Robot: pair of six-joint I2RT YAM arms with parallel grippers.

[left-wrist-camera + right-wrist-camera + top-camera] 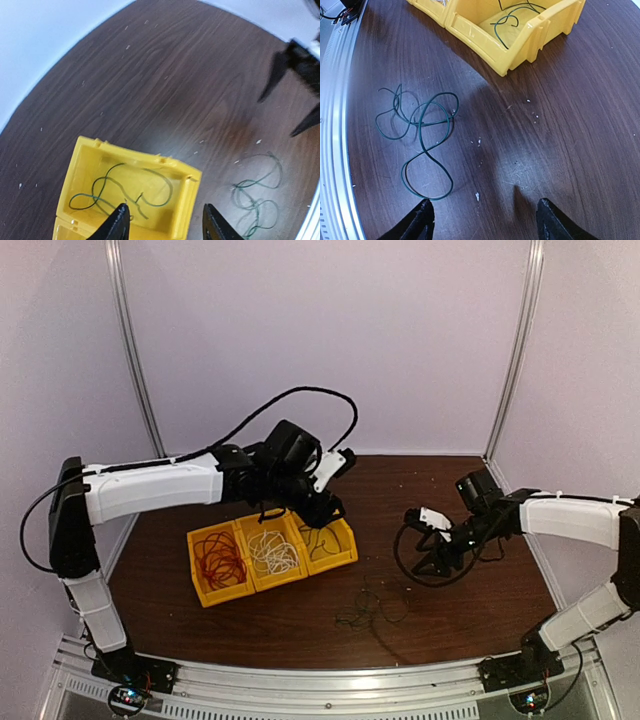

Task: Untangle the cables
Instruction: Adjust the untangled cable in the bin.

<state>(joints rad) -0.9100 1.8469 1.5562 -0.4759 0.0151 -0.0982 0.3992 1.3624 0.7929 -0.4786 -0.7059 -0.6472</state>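
Note:
Three yellow bins stand side by side. The left bin holds red cables (pixel 220 560), the middle one white cables (pixel 273 552), and the right bin (pixel 343 556) a dark green cable (pixel 170 190). A loose dark green cable (pixel 368 615) lies looped on the table in front of the bins, and also shows in the right wrist view (pixel 421 130). My left gripper (pixel 328 510) hangs open and empty over the right bin (pixel 190 195). My right gripper (pixel 430 562) is open and empty, low over bare wood to the right of the loose cable.
The dark wooden table (pixel 450 490) has white walls behind and a metal rail (pixel 330 685) along the near edge. A thick black robot cable (pixel 405 560) loops beside the right gripper. Small white specks (pixel 479 196) dot the wood.

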